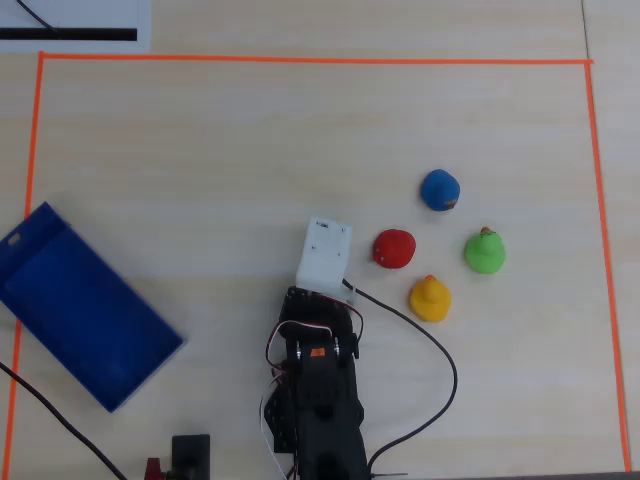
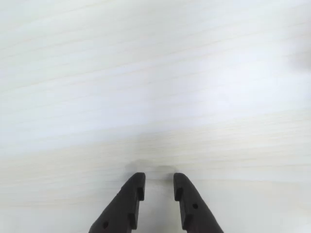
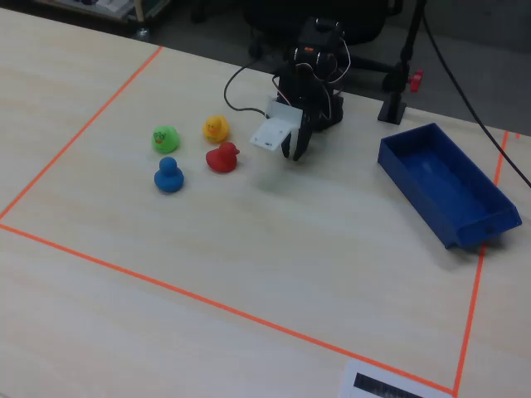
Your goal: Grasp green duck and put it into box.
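The green duck (image 1: 484,251) sits on the pale wooden table (image 1: 200,150) at the right side of the overhead view, well apart from the gripper (image 3: 295,152) and untouched by it. It is one of four ducks in a loose cluster: the blue duck (image 1: 440,190) lies above and to its left, the red duck (image 1: 394,249) to its left at about the same height, and the yellow duck (image 1: 430,298) below and to its left. None of the four touches another. The arm's white camera housing (image 1: 324,251) is just left of the red duck in that view, so the red duck lies between the arm's tip and the green one. In the fixed view the order is mirrored — the green duck (image 3: 166,138) is the farthest left, with the yellow duck (image 3: 216,128) and red duck (image 3: 221,157) nearer the arm. The gripper hangs nose-down over bare table, and in the wrist view its two dark fingers (image 2: 127,204) rise from the bottom edge with a narrow gap between the tips, holding nothing; only blank wood fills that view, and no duck shows in it. The blue box (image 1: 80,310) rests at the left of the overhead view, on the far side of the arm from the ducks — its inside looks bare. Orange tape (image 1: 300,60) frames the work area.
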Controlling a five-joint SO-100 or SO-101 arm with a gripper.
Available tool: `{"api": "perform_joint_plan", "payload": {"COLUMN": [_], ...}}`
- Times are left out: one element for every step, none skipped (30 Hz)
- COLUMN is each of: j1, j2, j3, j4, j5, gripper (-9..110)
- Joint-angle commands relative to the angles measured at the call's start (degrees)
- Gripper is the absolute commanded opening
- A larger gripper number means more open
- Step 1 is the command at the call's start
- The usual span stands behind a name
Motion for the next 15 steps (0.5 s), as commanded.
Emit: {"api": "perform_joint_plan", "payload": {"j1": [1.23,1.41,1.41,1.93,2.64,2.64,2.90,3.78,4.92,6.77,9.40,12.13,14.94,17.93,21.01], "j2": [-0.79,-0.79,-0.79,-0.79,-0.79,-0.79,-0.79,-0.79,-0.88,-1.49,-3.78,-7.21,-11.34,-15.64,-19.95], "j3": [-0.18,-0.18,-0.18,-0.18,-0.18,-0.18,-0.18,-0.18,-0.26,-1.05,-3.34,-7.21,-12.04,-17.75,-23.99], "j4": [0.97,0.97,0.97,0.97,0.97,0.53,-1.05,-2.72,-4.22,-5.80,-7.38,-8.09,-7.82,-6.59,-5.54], "j5": [0.44,0.44,0.70,0.26,-0.26,-1.05,-0.53,-0.09,0.00,0.00,1.23,1.67,0.88,-0.53,-1.32], "gripper": [5,5,6,14,14,14,12,11,10,11,14,18,20,22,24]}}
